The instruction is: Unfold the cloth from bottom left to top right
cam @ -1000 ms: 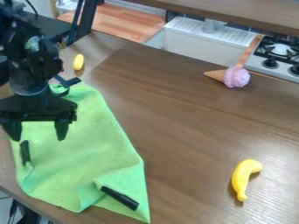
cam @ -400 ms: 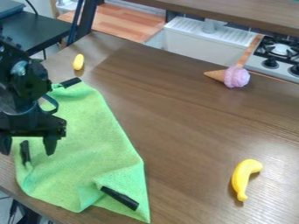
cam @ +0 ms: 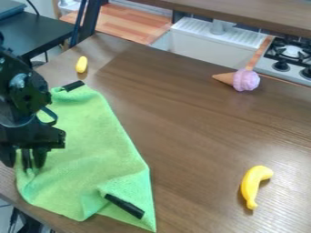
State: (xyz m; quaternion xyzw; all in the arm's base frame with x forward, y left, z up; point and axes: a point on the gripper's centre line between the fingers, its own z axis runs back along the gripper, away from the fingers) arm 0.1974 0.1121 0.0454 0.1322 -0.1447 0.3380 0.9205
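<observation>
The black gripper [cam: 23, 160] is at the left edge of the table, low over the left side of the green cloth [cam: 97, 150]. Its two fingers stand apart, one on either side of the black tab on the cloth's left edge. The cloth lies rumpled, with a folded, raised part near its lower right, where another black tab [cam: 124, 206] rests. A third black tab [cam: 72, 85] marks the cloth's top corner. Part of the cloth's left edge is hidden behind the gripper and arm.
A yellow banana [cam: 254, 186] lies at the right of the brown table [cam: 188, 123]. A pink ice cream cone [cam: 245, 80] is near the back edge, and a small yellow object [cam: 81, 64] sits beyond the cloth's top. Behind are a white sink and a stove.
The gripper has moved left and down to the tab at the cloth's left edge, and its fingers have come closer together. The cloth looks the same.
</observation>
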